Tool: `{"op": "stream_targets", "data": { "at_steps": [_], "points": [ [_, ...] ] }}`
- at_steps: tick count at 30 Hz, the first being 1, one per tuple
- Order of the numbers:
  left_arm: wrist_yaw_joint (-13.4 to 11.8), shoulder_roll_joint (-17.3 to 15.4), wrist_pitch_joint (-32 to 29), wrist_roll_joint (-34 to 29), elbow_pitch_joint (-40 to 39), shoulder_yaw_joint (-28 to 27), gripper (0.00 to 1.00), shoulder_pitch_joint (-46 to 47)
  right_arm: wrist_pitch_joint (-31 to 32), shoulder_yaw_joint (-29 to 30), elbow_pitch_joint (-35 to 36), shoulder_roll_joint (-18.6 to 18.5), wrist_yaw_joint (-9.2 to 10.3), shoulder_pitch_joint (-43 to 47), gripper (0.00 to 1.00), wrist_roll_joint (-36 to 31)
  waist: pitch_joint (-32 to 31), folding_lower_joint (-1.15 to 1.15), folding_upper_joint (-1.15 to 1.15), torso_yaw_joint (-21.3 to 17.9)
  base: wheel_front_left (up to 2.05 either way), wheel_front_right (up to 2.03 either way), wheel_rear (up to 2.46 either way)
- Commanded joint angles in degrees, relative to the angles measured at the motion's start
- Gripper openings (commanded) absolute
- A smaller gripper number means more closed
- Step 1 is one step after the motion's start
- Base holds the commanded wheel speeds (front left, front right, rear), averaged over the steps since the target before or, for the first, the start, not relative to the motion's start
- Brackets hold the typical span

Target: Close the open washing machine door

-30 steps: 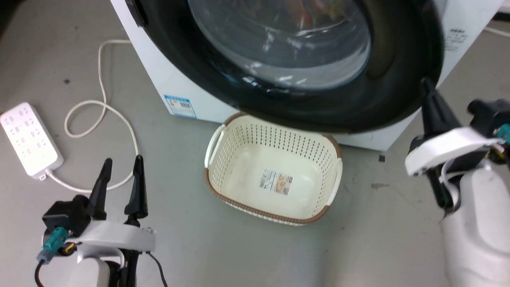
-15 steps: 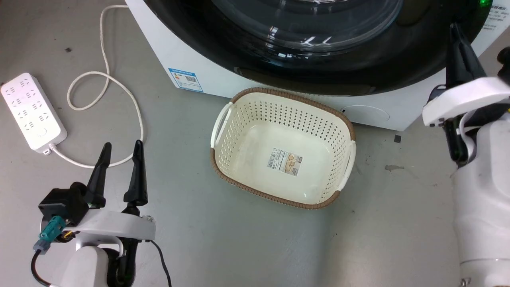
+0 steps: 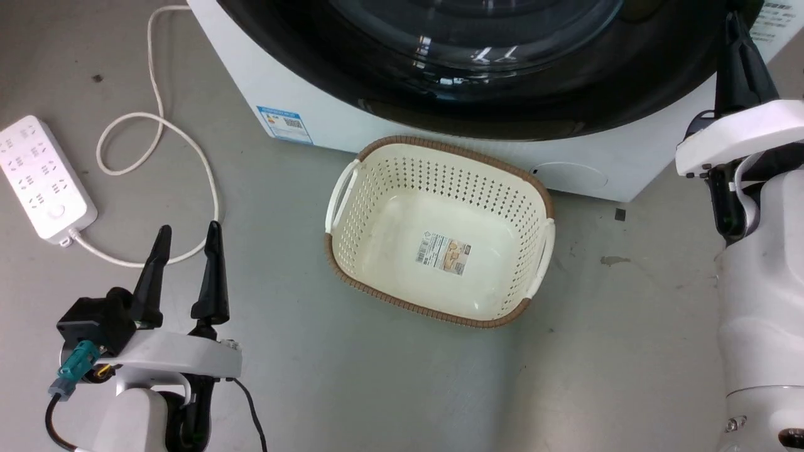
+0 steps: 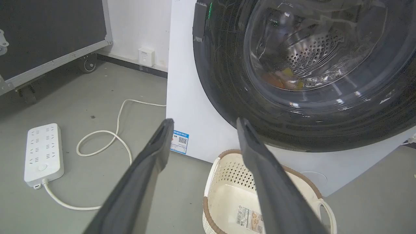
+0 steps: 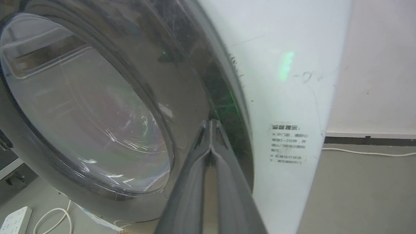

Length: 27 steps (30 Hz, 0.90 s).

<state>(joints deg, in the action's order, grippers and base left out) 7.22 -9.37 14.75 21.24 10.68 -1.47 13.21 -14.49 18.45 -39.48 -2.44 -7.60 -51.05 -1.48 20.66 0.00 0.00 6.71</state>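
Note:
The white washing machine [image 3: 628, 163] stands across the top of the head view. Its washing machine door [image 3: 565, 107], a glossy black rim around clear bulging glass, lies close against the front. My right gripper [image 3: 732, 22] is shut, holding nothing. Its tips [image 5: 211, 122] rest on the right part of the door rim [image 5: 195, 81], next to the white front [image 5: 286, 97]. My left gripper [image 3: 186, 229] hangs open over the floor at the lower left, well away from the door. Through the open left gripper [image 4: 203, 122] I see the door [image 4: 227, 81] and the steel drum behind the glass.
A cream perforated basket [image 3: 440, 145] sits on the floor just in front of the machine. A white power strip [image 3: 38, 176] and its looped cable [image 3: 157, 125] lie at the left. A dark wheeled case [image 4: 48, 32] stands by the back wall.
The door has swung in toward the machine's front, with my shut right gripper following at its right rim. The head view has shifted. My left arm has stayed put.

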Motion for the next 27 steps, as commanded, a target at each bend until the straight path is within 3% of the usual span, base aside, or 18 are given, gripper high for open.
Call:
{"op": "stream_targets", "data": {
  "at_steps": [1,10,18,27],
  "points": [
    [0.2,0.0,0.2,-0.4,0.1,-0.3,1.0,0.5,-0.4,0.2,0.0,-0.4,0.11,-1.2,0.0,0.3,-0.7,0.0,0.0,-0.4,0.0,0.0,0.0],
    [0.2,0.8,0.2,-1.3,0.9,-1.5,1.0,-1.8,-0.5,-4.7,9.1,-0.4,0.11,7.2,0.0,5.5,-7.8,0.0,0.0,-4.4,0.0,0.0,0.0],
    [0.0,1.9,0.2,-2.7,1.2,-2.8,1.0,-4.6,-0.5,-7.3,19.7,-0.4,0.11,22.1,0.0,8.3,-15.4,0.0,0.0,-9.1,0.0,0.0,0.0],
    [-1.2,3.5,0.2,-3.9,0.7,-2.6,1.0,-8.2,-0.5,-9.9,25.1,-0.4,0.11,37.6,0.0,11.1,-20.8,0.0,0.0,-11.5,0.0,0.0,0.0]
  ]
}}
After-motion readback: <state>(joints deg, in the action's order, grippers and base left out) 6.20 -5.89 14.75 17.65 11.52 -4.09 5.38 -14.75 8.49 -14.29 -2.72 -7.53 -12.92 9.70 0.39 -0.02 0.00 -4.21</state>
